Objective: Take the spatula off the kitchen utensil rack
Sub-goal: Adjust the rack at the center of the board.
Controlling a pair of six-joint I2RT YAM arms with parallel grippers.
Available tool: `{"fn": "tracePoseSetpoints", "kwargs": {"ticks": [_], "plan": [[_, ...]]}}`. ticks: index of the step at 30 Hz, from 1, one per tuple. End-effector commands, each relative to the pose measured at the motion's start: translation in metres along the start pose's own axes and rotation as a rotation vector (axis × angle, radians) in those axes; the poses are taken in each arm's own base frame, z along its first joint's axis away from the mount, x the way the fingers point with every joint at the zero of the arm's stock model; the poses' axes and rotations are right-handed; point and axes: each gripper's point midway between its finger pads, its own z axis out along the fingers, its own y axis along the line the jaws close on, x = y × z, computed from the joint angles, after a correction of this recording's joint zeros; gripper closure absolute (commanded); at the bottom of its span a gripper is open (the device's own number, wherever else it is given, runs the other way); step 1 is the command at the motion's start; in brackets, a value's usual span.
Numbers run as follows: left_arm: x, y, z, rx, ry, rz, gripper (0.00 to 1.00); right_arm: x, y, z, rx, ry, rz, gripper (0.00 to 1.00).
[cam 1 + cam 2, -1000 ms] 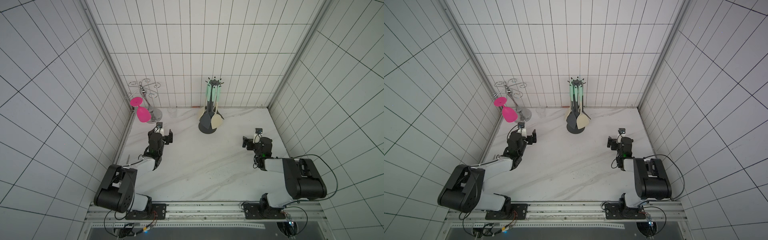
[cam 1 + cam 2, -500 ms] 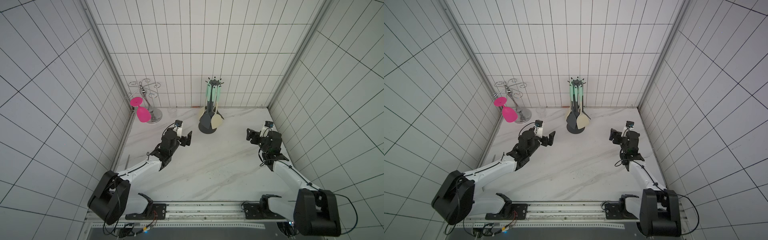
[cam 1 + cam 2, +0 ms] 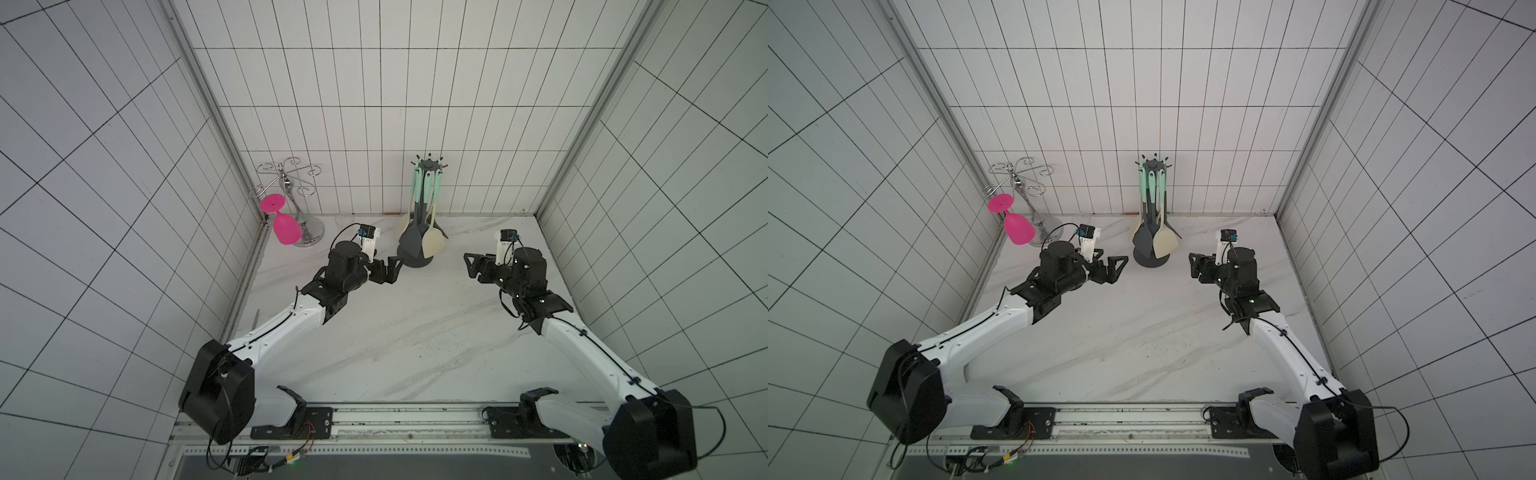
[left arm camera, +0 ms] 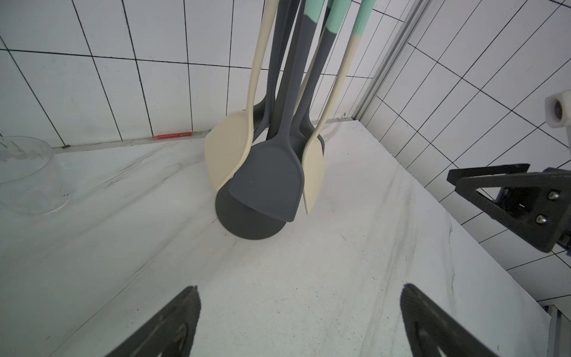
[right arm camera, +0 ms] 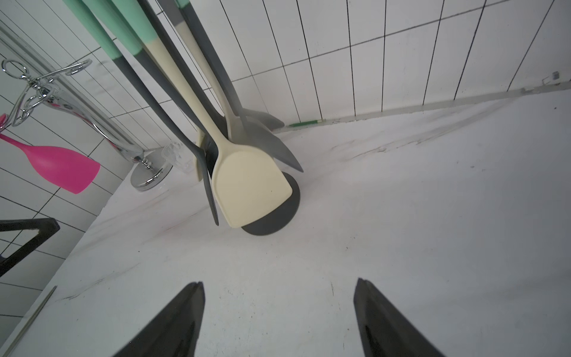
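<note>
A curly chrome glass holder (image 3: pixel 286 183) carries an inverted pink glass (image 3: pixel 286 229). The left claw (image 3: pixel 392 270), spread wide and empty, hovers just beside the kitchen utensil rack (image 3: pixel 417 262). From the rack's hooks a matte dark grey spatula (image 3: pixel 412 244) and a smooth cream spatula (image 3: pixel 433 245) hang above its round base. The right claw (image 3: pixel 471 267), also apart and empty, faces it over the marble desk (image 3: pixel 395 332).

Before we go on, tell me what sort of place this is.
Probably a mock kitchen built as a robot test cell: a rack hung with spatulas, a chrome glass holder with a pink glass, and two arms mounted on a rail.
</note>
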Motion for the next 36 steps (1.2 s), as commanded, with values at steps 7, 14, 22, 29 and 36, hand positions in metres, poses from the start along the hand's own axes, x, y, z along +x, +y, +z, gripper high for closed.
{"fn": "tracePoseSetpoints", "kwargs": {"ticks": [7, 14, 22, 29, 36], "plan": [[-0.011, -0.010, 0.028, 0.123, -0.004, -0.055, 0.05, -0.080, 0.030, 0.041, -0.053, -0.176, -0.012, 0.44], [-0.035, 0.003, 0.045, 0.086, -0.040, -0.007, 0.05, -0.112, 0.062, 0.102, -0.079, -0.161, -0.097, 0.46], [-0.063, 0.013, 0.060, 0.111, -0.093, -0.058, 0.06, -0.105, 0.096, 0.134, -0.117, -0.145, -0.196, 0.51], [-0.060, 0.025, 0.060, 0.107, -0.089, -0.062, 0.06, -0.102, 0.092, 0.144, -0.078, -0.149, -0.230, 0.43], [-0.063, 0.045, 0.063, 0.117, -0.100, -0.132, 0.06, -0.094, 0.077, 0.127, -0.019, -0.189, -0.243, 0.45]]}}
